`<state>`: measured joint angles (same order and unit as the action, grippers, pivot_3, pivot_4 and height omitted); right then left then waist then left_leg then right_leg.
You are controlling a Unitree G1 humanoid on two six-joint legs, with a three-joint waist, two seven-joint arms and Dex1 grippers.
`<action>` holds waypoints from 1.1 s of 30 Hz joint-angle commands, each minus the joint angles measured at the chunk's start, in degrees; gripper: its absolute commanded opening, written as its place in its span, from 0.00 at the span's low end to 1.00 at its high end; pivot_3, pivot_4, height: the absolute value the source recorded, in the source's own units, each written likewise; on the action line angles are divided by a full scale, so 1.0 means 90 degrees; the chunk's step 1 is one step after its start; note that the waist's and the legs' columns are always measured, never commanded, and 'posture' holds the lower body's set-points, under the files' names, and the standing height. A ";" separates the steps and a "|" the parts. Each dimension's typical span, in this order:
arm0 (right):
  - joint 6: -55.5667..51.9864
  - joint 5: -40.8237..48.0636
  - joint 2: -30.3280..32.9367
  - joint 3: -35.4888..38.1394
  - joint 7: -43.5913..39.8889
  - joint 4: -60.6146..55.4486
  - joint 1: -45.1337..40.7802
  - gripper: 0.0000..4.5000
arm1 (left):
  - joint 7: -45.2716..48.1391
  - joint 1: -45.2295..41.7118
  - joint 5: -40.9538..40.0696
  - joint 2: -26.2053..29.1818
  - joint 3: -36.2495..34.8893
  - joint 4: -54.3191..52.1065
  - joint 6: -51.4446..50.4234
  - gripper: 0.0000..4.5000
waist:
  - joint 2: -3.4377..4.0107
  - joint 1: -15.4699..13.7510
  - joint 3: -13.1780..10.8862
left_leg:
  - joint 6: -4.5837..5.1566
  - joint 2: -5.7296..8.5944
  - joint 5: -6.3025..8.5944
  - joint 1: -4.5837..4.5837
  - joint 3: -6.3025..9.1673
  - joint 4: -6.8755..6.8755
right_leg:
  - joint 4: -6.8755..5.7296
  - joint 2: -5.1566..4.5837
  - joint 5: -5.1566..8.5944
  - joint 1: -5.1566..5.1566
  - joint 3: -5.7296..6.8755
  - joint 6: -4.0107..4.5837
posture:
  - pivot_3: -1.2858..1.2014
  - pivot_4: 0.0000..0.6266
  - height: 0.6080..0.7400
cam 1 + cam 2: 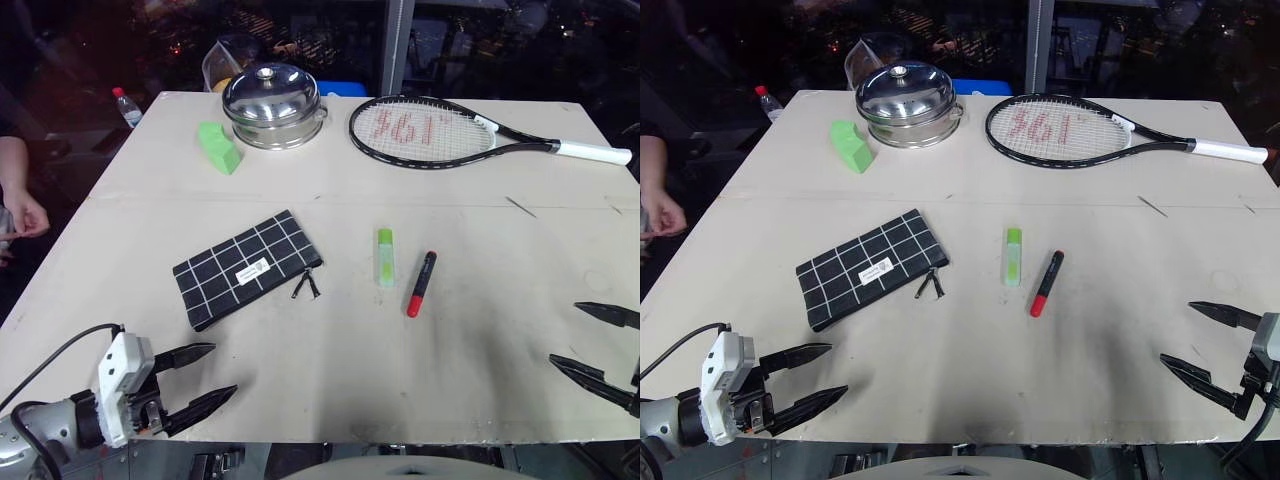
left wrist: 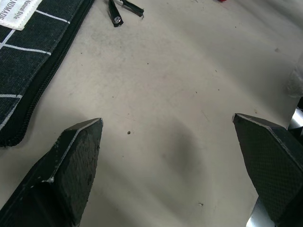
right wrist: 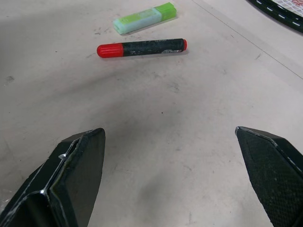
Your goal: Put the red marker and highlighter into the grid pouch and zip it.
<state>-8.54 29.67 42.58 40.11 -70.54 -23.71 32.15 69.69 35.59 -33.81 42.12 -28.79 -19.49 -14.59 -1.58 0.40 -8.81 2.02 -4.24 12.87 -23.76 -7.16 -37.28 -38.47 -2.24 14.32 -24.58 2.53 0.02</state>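
At the far left edge a person's hand (image 1: 22,213) is seen beside the table (image 1: 500,400). The left gripper (image 1: 208,375) is held low over the near left corner, its fingers spread wide apart and empty. Just beyond it the grid pouch (image 1: 245,267) is laid flat at a slant, its zipper pulls (image 1: 307,286) resting on the table at its right end. Farther back a green block (image 1: 219,147), a lidded steel pot (image 1: 272,104) and a racket (image 1: 440,131) are noted. Right of the pouch the highlighter (image 1: 385,256) is found, with the red marker (image 1: 421,284) just beside it, apart. The right gripper (image 1: 592,341) is held at the near right edge, fingers wide apart, empty.
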 commanded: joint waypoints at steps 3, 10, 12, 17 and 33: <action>-0.0277 0.0611 -0.0161 -0.0738 0.0748 -0.0950 -0.0854 1.00 | -0.1372 -0.0633 -0.0587 -0.0478 -0.0273 -0.0525 -0.0584 0.99 | 0.0002 0.0029 0.0000 | 0.0000 -0.0001 0.0000 0.0001 0.0002 0.0002 | 0.0002 0.0001 -0.0001 0.0001 -0.0002 0.0001 | 0.52 0.24 1.00; -0.0964 0.1445 0.0191 -0.1639 0.0785 -0.2186 -0.1140 1.00 | -0.1743 -0.1119 0.1358 -0.0316 -0.0561 0.0209 0.1720 0.99 | -0.0013 -0.0020 0.0008 | 0.0023 0.0002 -0.0008 -0.0006 0.0007 0.0008 | 0.0006 0.0013 -0.0002 0.0007 -0.0001 0.0004 | 0.52 0.24 1.00; -0.0981 0.1454 0.0271 -0.1903 0.0760 -0.2293 -0.1248 1.00 | -0.1435 -0.0997 0.1814 -0.0253 -0.0674 0.0703 0.2996 0.99 | -0.0014 -0.0014 0.0009 | 0.0022 0.0001 -0.0007 -0.0008 0.0006 0.0011 | 0.0013 0.0016 -0.0016 0.0006 0.0000 0.0028 | 0.52 0.24 1.00; -0.1060 0.1652 0.0364 -0.2412 0.0737 -0.2381 -0.1716 1.00 | -0.1759 -0.1103 0.3217 0.0039 -0.0683 0.2582 0.5905 0.99 | -0.0013 -0.0015 0.0009 | 0.0004 -0.0002 0.0010 -0.0005 -0.0005 0.0010 | 0.0027 0.0005 -0.0014 0.0002 -0.0001 0.0025 | 0.52 0.24 1.00; -0.0685 0.1507 0.0341 -0.2209 0.0529 -0.2187 -0.1368 1.00 | -0.5123 -0.3264 0.6707 0.0063 0.1227 0.4848 0.7532 0.99 | 0.0085 -0.0233 0.0126 | 0.0025 -0.0002 0.0022 0.0009 -0.0003 0.0006 | 0.0046 -0.0026 -0.0006 0.0046 0.0050 0.0004 | 0.52 0.24 1.00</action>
<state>-15.50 42.68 45.63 18.56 -65.99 -42.18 19.78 25.60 6.57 22.55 42.37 -20.60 22.13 54.01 -0.82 -1.70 -7.68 2.26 -4.25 13.05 -23.67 -7.18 -37.24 -38.04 -2.48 14.27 -24.12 3.00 0.05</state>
